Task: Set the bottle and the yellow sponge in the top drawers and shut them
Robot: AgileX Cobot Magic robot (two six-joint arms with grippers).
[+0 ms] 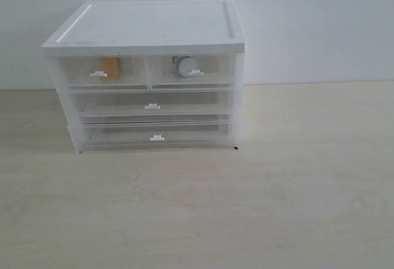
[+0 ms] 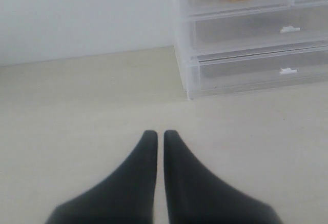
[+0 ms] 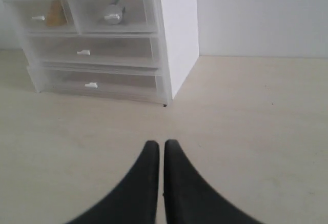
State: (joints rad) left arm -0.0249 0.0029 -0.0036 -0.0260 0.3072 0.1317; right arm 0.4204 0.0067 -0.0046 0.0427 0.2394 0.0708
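The white-topped cabinet [image 1: 148, 26] stands at the back of the table with both top drawers pushed in. The yellow sponge [image 1: 111, 67] shows through the clear front of the top left drawer [image 1: 101, 72]. The bottle [image 1: 184, 66] lies on its side inside the top right drawer [image 1: 192, 70]. Neither arm appears in the exterior view. My left gripper [image 2: 156, 133] is shut with nothing in it, well above the bare table in front of the cabinet's left corner. My right gripper [image 3: 158, 143] is also shut and empty, off the cabinet's right front corner.
Two full-width lower drawers [image 1: 152, 105] [image 1: 157, 136] are shut below the top pair. A white wall [image 1: 320, 29] rises behind the pale wooden table [image 1: 246, 207].
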